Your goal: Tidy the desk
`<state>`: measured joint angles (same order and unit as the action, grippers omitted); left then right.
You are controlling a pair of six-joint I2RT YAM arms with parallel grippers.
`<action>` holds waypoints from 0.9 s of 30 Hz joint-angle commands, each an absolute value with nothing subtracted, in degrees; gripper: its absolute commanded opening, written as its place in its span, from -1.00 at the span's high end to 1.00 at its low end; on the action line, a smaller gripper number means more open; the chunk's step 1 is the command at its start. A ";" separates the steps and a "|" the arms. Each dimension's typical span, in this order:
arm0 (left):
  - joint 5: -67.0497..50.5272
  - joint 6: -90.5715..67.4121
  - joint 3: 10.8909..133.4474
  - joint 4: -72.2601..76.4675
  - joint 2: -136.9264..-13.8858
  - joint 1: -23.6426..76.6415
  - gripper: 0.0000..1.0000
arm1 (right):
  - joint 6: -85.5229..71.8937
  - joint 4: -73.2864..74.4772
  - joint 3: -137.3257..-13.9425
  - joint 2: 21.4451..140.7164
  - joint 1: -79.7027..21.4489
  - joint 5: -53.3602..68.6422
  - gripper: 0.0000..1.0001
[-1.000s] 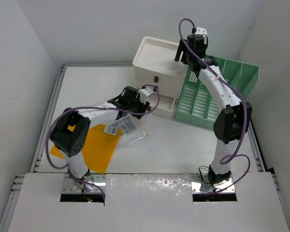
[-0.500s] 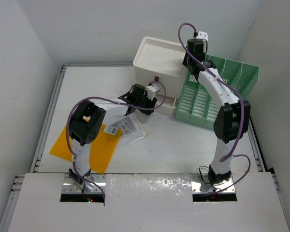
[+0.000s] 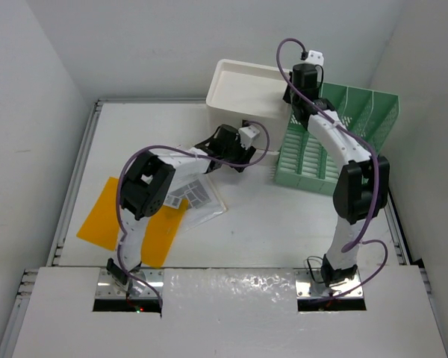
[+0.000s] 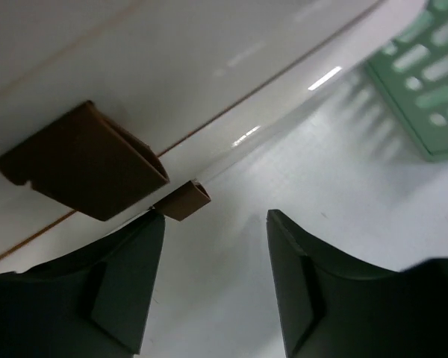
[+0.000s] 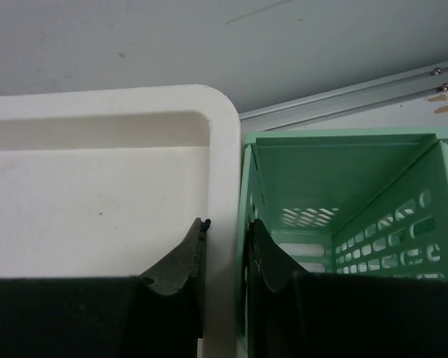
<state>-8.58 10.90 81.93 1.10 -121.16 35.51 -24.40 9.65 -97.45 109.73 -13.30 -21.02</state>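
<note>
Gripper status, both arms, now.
Left gripper: open, holding nothing, close to the brown drawer handle.
Right gripper: closed on the right rim of the white drawer box.

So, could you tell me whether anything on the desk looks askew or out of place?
The orange sheet lies skewed at the left of the desk, and a clear sleeve of printed papers overlaps its corner at another angle. Nothing looks spilled or damaged.

White desk [image 3: 269, 231], metal rails at edges. Orange sheet [image 3: 104, 224] near left; clear sleeve [image 3: 205, 203] w/ printed paper overlaps it (right edge). Drawer box [image 3: 246, 93] far centre, green file rack [image 3: 313, 160] just right.
</note>
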 commanded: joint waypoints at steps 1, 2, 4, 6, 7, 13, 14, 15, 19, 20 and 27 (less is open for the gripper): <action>-0.36 9.15 88.67 6.06 -124.35 34.54 -0.11 | -27.67 12.40 -92.56 107.32 -14.50 -13.10 1.00; 2.00 8.36 89.73 6.76 -124.71 34.37 -0.23 | -28.29 11.70 -91.77 106.44 -14.50 -12.40 1.00; 3.07 8.26 90.52 8.61 -125.51 34.10 -0.33 | -29.52 10.46 -90.53 106.08 -14.50 -11.26 1.00; 4.21 8.26 91.84 8.27 -125.86 34.01 -0.37 | -29.97 10.55 -90.44 106.26 -14.50 -10.02 1.00; 4.22 8.09 92.11 7.91 -125.77 34.01 -0.39 | -30.14 10.55 -90.44 106.35 -14.50 -9.93 1.00; 0.27 7.56 88.42 1.86 -120.59 33.92 -0.40 | -30.32 11.42 -90.09 106.61 -14.50 -12.21 1.00; -2.09 7.38 87.72 0.19 -119.63 33.84 -0.40 | -30.58 11.25 -90.00 106.52 -14.50 -12.65 1.00; -3.15 7.30 87.28 -4.78 -117.44 33.84 -0.40 | -30.85 11.42 -89.65 106.26 -14.50 -13.27 1.00; -9.92 8.60 84.21 -12.64 -111.46 33.93 -0.40 | -32.08 10.46 -88.77 104.77 -14.50 -18.44 1.00; -12.19 9.31 83.16 -15.53 -110.23 33.84 -0.40 | -32.17 10.28 -88.94 104.59 -14.41 -18.98 1.00; -16.96 15.55 81.56 -27.15 -100.21 33.84 -0.40 | -30.85 12.22 -92.20 104.50 -14.50 -19.95 0.58</action>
